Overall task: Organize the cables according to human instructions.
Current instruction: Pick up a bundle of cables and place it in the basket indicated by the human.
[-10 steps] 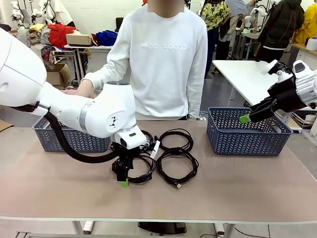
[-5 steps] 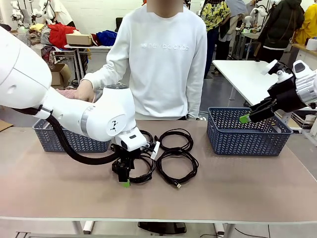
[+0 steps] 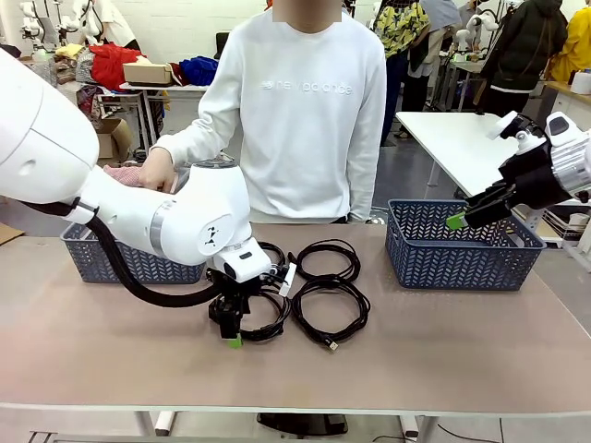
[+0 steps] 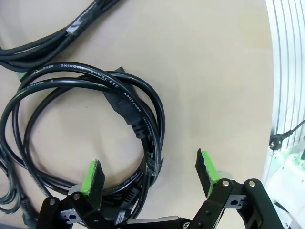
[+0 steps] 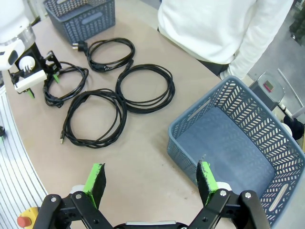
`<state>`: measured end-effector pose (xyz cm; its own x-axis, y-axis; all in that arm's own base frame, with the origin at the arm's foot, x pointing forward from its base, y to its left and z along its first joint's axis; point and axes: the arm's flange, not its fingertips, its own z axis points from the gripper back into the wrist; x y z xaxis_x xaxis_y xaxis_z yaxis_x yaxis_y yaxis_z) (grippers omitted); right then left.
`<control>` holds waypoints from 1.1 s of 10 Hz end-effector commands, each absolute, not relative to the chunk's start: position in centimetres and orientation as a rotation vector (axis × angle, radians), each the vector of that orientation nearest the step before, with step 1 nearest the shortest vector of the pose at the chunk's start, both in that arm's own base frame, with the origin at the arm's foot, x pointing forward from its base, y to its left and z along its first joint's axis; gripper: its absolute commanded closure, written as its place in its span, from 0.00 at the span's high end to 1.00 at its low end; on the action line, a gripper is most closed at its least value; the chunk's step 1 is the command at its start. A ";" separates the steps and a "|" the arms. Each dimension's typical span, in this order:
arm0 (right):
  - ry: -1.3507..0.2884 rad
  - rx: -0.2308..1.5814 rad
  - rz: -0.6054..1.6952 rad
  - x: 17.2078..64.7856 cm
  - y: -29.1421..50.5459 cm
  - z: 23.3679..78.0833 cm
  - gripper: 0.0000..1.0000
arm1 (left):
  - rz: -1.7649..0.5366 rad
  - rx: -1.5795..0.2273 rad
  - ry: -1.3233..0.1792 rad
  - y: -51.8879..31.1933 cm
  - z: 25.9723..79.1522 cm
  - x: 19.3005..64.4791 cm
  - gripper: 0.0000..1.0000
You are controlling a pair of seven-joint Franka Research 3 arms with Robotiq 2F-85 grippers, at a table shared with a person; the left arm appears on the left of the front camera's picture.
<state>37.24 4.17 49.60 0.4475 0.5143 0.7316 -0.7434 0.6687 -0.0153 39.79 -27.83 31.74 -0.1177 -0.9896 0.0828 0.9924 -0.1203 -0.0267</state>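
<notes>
Four black cables lie coiled mid-table in the front view: a near-left coil (image 3: 277,323), a near-right coil (image 3: 362,314), a far-right coil (image 3: 355,263) and a far-left coil (image 3: 275,251) partly behind my left arm. My left gripper (image 3: 231,330) hangs open, pointing down over the near-left coil's left edge. In the left wrist view this coil (image 4: 128,102) lies just under my left gripper (image 4: 150,176), with its strands running between the green pads (image 4: 93,179). My right gripper (image 3: 459,219) is open and holds nothing above the right basket (image 3: 462,258).
A second blue basket (image 3: 129,258) stands at the far left, and the person's hand (image 3: 157,171) rests above it. The right wrist view shows my right gripper (image 5: 150,177) above the table beside the right basket (image 5: 228,143), with the cables (image 5: 145,88) farther off.
My left arm's elbow has shifted slightly, while its gripper stays over the same coil. The person's hand lowered a little at the left basket. The right arm has not moved.
</notes>
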 end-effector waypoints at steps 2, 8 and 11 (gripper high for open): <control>-0.783 0.340 0.799 37.3 4.1 49.6 1.00 | -1.725 -0.088 -0.067 -27.5 31.3 39.8 1.00; -0.783 0.340 0.799 37.3 4.1 49.6 1.00 | -1.748 -0.105 -0.066 -27.1 31.1 39.4 1.00; -0.783 0.340 0.799 37.3 4.1 49.6 1.00 | -1.748 -0.108 -0.071 -26.9 31.0 39.3 1.00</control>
<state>37.24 4.17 49.60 0.4475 0.5143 0.7315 -0.7434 0.6687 -0.0153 39.63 -27.65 31.20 -0.1581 -0.9836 0.0865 0.9868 -0.1604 -0.0205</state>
